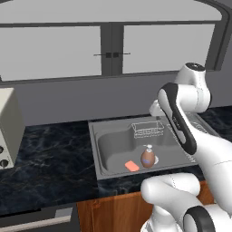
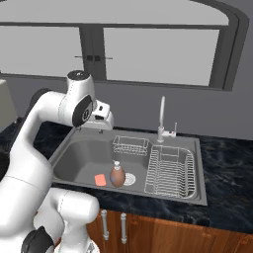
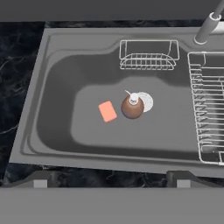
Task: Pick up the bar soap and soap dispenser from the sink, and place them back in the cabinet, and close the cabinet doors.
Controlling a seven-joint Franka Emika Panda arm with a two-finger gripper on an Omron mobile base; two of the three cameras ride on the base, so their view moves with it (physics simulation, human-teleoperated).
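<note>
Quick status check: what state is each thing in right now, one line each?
Bar soap: lying flat on the sink floor, beside the dispenser, not held.
Dispenser: upright in the basin, next to the drain, not held.
Sink: no water seen.
Wire basket: empty, at the back of the basin.
Dish rack: empty.
Claw: open, above the sink, holding nothing.

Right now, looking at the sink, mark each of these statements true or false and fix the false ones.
1. The small salmon-orange bar soap lies flat on the floor of the grey metal sink. True.
2. The brown teardrop soap dispenser lies tipped on its side. False: it stands upright, white pump on top.
3. The bar soap sits inside the wire basket. False: it lies beside the dispenser.
4. The gripper hangs above the basin, jaws open and empty. True.
</note>
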